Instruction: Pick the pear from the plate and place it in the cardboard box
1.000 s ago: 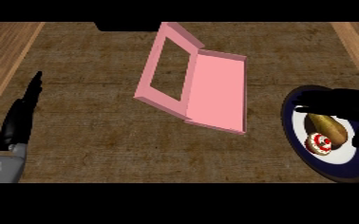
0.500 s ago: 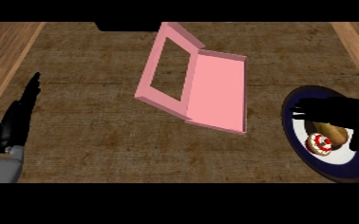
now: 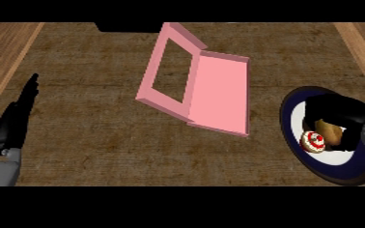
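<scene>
While the brownish pear (image 3: 329, 128) is lying on the round white blue-rimmed plate (image 3: 287, 118), we are holding the black right hand (image 3: 335, 108) curled round it: grasp step. Next is calling for a lift, then carrying to the open pink box (image 3: 214, 92) left of the plate. The black left hand (image 3: 18, 121) is resting far left of the plate, fingers straight.

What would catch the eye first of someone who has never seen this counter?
The pink box lying open in the middle of the counter stands out most. At the right edge, the black right hand curls round a brown pear on a dark-rimmed plate, beside a small red and white item. The left hand rests open at the left edge.
</scene>
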Action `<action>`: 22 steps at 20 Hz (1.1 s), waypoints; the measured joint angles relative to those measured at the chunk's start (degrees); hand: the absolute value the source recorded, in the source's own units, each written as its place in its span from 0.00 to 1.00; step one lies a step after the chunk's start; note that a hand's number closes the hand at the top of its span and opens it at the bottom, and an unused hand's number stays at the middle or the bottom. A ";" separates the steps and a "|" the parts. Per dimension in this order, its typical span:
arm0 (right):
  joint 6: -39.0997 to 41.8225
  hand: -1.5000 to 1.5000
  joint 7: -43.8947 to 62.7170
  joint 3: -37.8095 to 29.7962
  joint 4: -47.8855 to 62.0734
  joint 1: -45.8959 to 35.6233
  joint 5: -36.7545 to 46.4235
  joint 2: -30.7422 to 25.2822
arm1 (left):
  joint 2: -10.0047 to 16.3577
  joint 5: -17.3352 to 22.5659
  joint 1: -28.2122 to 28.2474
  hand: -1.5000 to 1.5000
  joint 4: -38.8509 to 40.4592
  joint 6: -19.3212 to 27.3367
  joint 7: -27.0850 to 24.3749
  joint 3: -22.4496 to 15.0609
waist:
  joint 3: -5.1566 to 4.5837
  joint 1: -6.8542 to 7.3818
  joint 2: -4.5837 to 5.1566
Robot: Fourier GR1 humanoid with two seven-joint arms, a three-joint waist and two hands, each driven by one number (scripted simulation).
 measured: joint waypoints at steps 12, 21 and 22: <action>0.06 1.00 3.68 -11.49 10.83 -10.52 -7.65 1.21 | -1.72 -1.46 -1.19 0.50 -1.09 -0.28 0.34 -0.72 | 0.48 2.43 0.99; 3.32 1.00 2.63 -20.41 15.27 -20.60 -14.68 -0.98 | -2.03 -2.33 -1.44 0.50 -0.32 -0.30 0.42 -0.24 | 0.47 2.01 0.77; 3.81 1.00 2.03 -21.03 14.92 -21.04 -15.41 -0.80 | -1.99 -2.31 -1.30 0.50 -0.25 -0.35 0.22 -0.06 | 0.47 1.94 0.74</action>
